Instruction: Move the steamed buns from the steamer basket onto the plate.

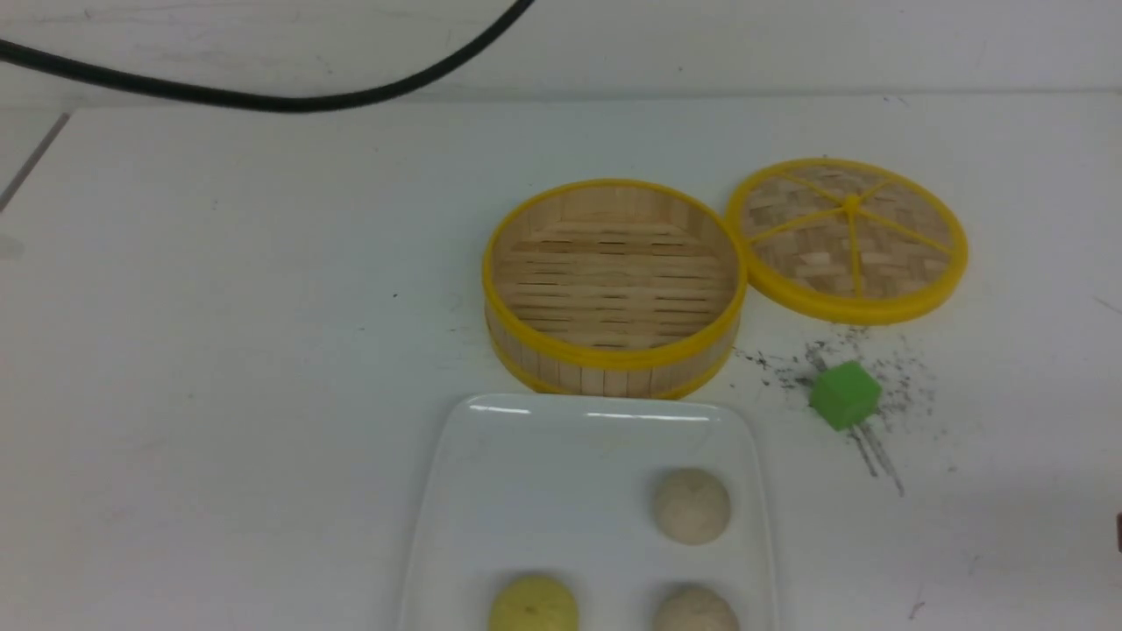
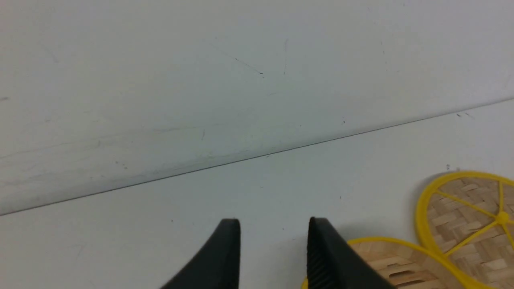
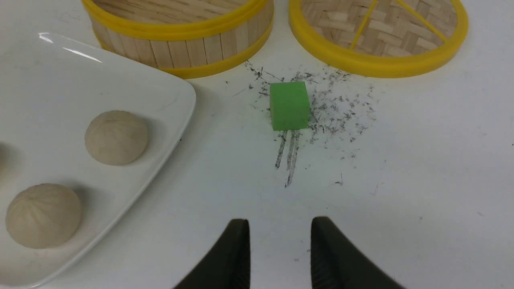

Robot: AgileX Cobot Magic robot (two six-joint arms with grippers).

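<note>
The three steamed buns (image 1: pixel 691 505) are laid on the white plate (image 1: pixel 526 438) — two beige at its right, a yellow-green bun (image 1: pixel 533 605) at its left. The steamer basket (image 1: pixel 614 361) is set just behind the plate. The left gripper (image 2: pixel 274 224) and right gripper (image 3: pixel 280 224) are held with jaws apart — nothing is gripped.
</note>
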